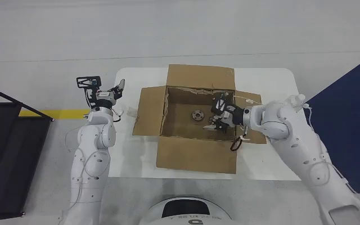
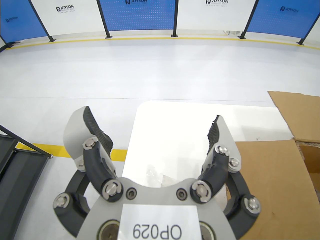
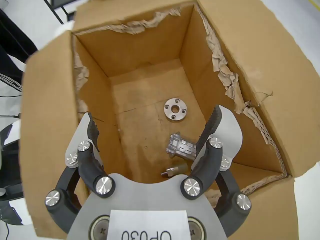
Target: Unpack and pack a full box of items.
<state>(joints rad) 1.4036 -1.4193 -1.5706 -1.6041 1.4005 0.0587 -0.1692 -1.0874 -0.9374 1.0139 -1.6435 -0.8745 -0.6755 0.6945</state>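
An open cardboard box (image 1: 194, 152) stands mid-table with all flaps folded out. On its floor lie a round metal flange (image 3: 175, 109) (image 1: 197, 115), a ribbed metal cylinder (image 3: 181, 147) and a small metal fitting (image 3: 175, 169). My right gripper (image 3: 152, 123) (image 1: 218, 115) hangs open inside the box mouth, above the cylinder, holding nothing. Over the table's left edge, clear of the box, my left gripper (image 2: 152, 123) (image 1: 115, 90) is open and empty.
The white table (image 2: 175, 126) has bare surface left of the box; a small clear plastic bag (image 2: 156, 176) (image 1: 130, 112) lies there. A black rack (image 1: 11, 152) stands on the floor to the left. A blue barrier (image 1: 337, 101) is at the right.
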